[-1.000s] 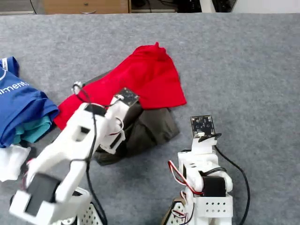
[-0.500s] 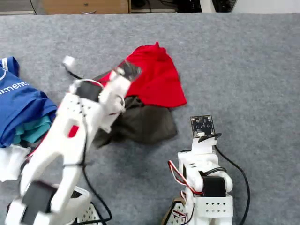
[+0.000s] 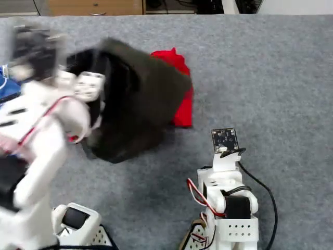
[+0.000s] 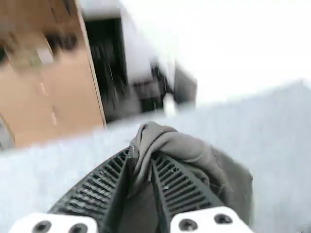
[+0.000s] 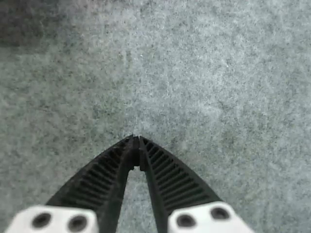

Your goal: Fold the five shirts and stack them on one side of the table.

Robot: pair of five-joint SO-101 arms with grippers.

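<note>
The left arm (image 3: 41, 130) stands tall at the left side of the table (image 3: 270, 78), its white plastic links reared up high with red wires looped along them; its outline is smeared, so the joints are hard to read. The left gripper (image 4: 141, 155) is pinched tight on a bunched fold of the dark grey shirt (image 4: 194, 155); the ribbed black fingers (image 4: 170, 187) press the cloth between them, and a soft knot of it swells out past the tips. From above, the dark grey shirt (image 3: 135, 99) hangs off that arm as a broad, limp sheet, matte and crumpled, draped across most of the red shirt (image 3: 179, 88); the red one lies on the table behind it, with a bright peak and one edge poking out.

The right arm (image 3: 226, 192) sits folded low at the near edge, well apart from both shirts; the right gripper (image 5: 136, 141) is closed with its tips touching and nothing in them, pointing down at the bare, felt-like grey table cover (image 5: 218, 73).
</note>
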